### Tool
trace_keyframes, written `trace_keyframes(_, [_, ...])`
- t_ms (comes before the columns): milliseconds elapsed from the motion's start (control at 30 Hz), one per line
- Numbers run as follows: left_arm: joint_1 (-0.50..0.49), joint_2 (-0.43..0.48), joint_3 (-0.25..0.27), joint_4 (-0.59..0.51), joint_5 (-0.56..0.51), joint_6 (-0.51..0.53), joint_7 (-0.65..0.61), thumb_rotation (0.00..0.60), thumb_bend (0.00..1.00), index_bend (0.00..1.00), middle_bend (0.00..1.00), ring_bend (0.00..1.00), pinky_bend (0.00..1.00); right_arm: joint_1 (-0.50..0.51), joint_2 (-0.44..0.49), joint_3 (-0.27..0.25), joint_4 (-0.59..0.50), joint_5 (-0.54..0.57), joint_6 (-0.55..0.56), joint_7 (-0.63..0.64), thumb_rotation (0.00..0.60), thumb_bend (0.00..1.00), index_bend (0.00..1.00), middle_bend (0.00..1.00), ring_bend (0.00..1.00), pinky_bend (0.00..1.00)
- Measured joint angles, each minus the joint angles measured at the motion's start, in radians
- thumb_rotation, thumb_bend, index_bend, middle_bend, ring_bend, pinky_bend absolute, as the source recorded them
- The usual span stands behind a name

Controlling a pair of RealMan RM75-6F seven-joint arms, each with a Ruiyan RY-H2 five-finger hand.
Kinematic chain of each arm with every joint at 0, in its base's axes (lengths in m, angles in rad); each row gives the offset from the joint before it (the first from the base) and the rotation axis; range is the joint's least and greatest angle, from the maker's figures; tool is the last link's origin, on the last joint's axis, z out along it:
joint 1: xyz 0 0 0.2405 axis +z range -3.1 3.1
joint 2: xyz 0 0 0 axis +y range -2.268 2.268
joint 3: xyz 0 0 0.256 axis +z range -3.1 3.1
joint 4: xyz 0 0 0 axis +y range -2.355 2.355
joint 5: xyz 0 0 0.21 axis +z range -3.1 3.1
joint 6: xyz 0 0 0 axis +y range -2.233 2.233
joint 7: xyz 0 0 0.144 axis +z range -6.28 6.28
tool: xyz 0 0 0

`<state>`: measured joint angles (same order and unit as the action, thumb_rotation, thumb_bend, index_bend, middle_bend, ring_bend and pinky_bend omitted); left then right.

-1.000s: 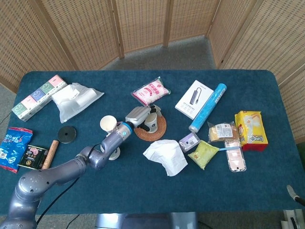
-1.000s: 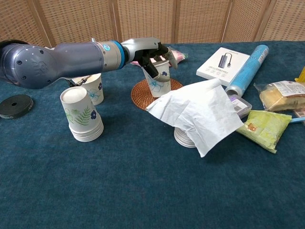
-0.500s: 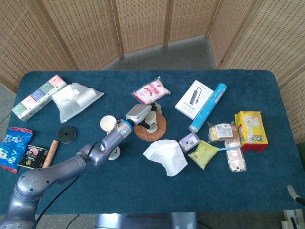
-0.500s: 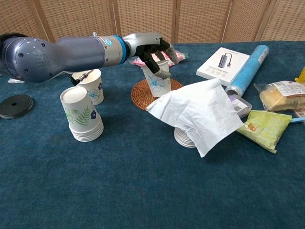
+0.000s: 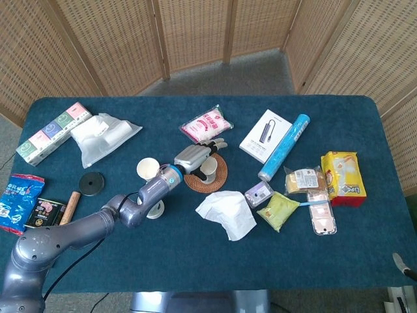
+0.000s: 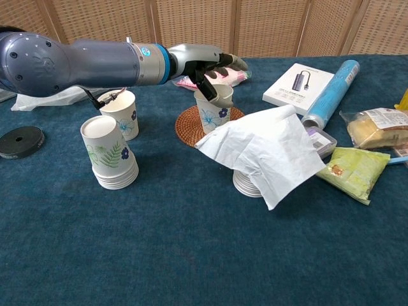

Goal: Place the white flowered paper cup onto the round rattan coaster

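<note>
The white flowered paper cup [image 6: 213, 112] stands upright on the round rattan coaster [image 6: 186, 129], also seen from the head view as the cup [image 5: 208, 171] on the coaster [image 5: 220, 178]. My left hand [image 6: 205, 62] hovers just over the cup's far-left rim with its fingers stretched out and spread. Its thumb points down at the rim, and I cannot tell whether it touches. In the head view the left hand [image 5: 195, 156] lies over the coaster's left part. It holds nothing. My right hand shows only partly, at the head view's lower right edge.
A stack of leaf-printed cups [image 6: 109, 155] and a single flowered cup [image 6: 122, 113] stand left of the coaster. A crumpled white tissue [image 6: 264, 153] drapes over another cup stack to its right. A white box [image 6: 299, 80], a blue tube [image 6: 330, 92] and snack packs [image 6: 354, 167] lie further right.
The left hand has let go of the cup: its fingers uncurled and spread, and the hand rose slightly. The cup stays standing on the coaster.
</note>
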<state>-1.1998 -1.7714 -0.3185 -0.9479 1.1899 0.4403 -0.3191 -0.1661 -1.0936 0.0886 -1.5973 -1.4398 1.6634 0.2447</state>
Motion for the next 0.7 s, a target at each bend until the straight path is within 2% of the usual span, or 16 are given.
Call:
trace_keyframes(67, [0.003, 0.015, 0.002, -0.021, 0.005, 0.0, -0.002, 0.483, 0.37, 0.0, 0.0, 0.0, 0.0, 0.001, 0.0, 0.0, -0.001, -0.003, 0.0, 0.0, 0.6, 0.25, 0.0, 0.0, 0.0, 0.0])
trace_keyframes(200, [0.015, 0.043, 0.004, -0.063, 0.016, 0.021, -0.007, 0.457, 0.37, 0.0, 0.0, 0.0, 0.0, 0.004, 0.0, 0.002, -0.004, -0.008, -0.001, -0.002, 0.6, 0.25, 0.0, 0.0, 0.0, 0.0])
trace_keyframes(467, [0.041, 0.089, -0.004, -0.131, 0.035, 0.09, -0.02, 0.451, 0.37, 0.0, 0.0, 0.0, 0.0, 0.009, 0.003, 0.003, -0.013, -0.016, -0.002, -0.008, 0.6, 0.25, 0.0, 0.0, 0.0, 0.0])
trace_keyframes(700, [0.092, 0.152, -0.012, -0.23, 0.05, 0.206, -0.006, 0.472, 0.37, 0.0, 0.0, 0.0, 0.0, 0.021, 0.006, 0.009, -0.026, -0.019, -0.009, -0.024, 0.6, 0.25, 0.0, 0.0, 0.0, 0.0])
